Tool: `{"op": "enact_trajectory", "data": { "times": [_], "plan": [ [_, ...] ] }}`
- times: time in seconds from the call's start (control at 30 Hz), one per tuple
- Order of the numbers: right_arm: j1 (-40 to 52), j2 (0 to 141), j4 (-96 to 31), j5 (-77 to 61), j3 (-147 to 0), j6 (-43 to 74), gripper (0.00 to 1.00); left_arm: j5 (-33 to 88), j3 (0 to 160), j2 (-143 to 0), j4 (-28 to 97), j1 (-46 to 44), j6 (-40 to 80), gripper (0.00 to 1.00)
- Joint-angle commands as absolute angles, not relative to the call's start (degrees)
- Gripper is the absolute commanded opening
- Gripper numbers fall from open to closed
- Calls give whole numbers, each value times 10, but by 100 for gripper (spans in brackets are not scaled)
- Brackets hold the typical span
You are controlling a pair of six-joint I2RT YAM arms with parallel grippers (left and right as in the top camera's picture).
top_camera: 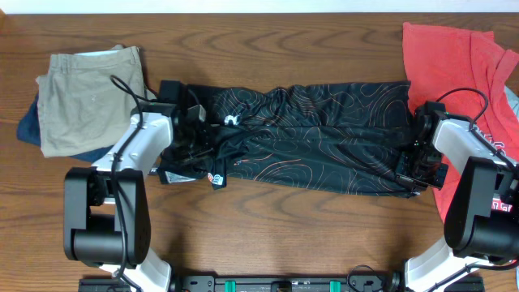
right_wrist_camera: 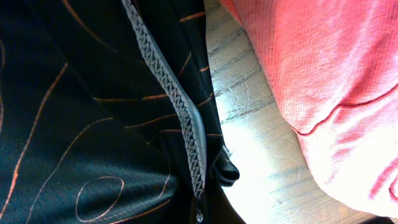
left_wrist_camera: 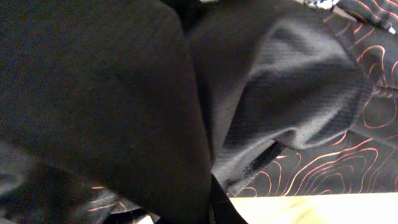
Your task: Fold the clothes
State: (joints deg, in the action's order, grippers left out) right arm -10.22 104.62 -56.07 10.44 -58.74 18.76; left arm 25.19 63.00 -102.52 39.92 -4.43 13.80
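Left gripper [top_camera: 195, 122] sits at 9 o'clock of the black jersey [top_camera: 316, 134], right gripper [top_camera: 411, 165] at 3 o'clock — both have hold of it. Next, likely: fold one end across.

the black jersey [right_wrist_camera: 93, 124] fills the left half of the view, thin orange contour lines curving across it. a grey braided seam [right_wrist_camera: 177, 102] runs from the top middle down to the bottom edge. just right of the jersey's edge is a strip of bare wooden table [right_wrist_camera: 249, 118], brightly lit. a red garment [right_wrist_camera: 329, 74] covers the right side, with a stitched hem crossing it. a small dark nub [right_wrist_camera: 225, 172] juts from the jersey's edge, possibly a fold of cloth.
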Motion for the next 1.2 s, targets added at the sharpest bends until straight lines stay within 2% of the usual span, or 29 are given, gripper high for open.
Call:
{"op": "enact_trajectory", "data": {
  "times": [0.0,0.2,0.23,0.3,0.33,0.37,0.5,0.6,0.63,0.9,1.17],
  "plan": [
    [-106,1051,-562,122,-583,197,1,251,643,-998,385,-6,185,6],
    [-106,1051,-557,120,-583,197,1,251,645,-956,349,32,228,7],
    [-106,1051,-555,116,-583,197,1,251,645,-956,354,31,228,17],
    [-106,1051,-554,109,-583,197,1,251,642,-956,371,27,228,57],
    [-106,1051,-553,104,-583,197,3,251,641,-956,381,24,228,66],
    [-106,1051,-553,93,-583,196,13,251,641,-956,392,22,225,71],
    [-106,1051,-552,60,-587,177,37,265,643,-945,399,15,175,81],
    [-106,1043,-560,55,-603,177,38,264,657,-925,376,15,156,88],
    [-106,1036,-565,52,-611,177,38,263,664,-920,360,15,146,98],
    [-105,958,-595,13,-678,163,41,225,715,-945,243,15,133,98],
    [-104,890,-602,-37,-686,126,43,202,795,-1075,193,15,117,98]
  ]
}}
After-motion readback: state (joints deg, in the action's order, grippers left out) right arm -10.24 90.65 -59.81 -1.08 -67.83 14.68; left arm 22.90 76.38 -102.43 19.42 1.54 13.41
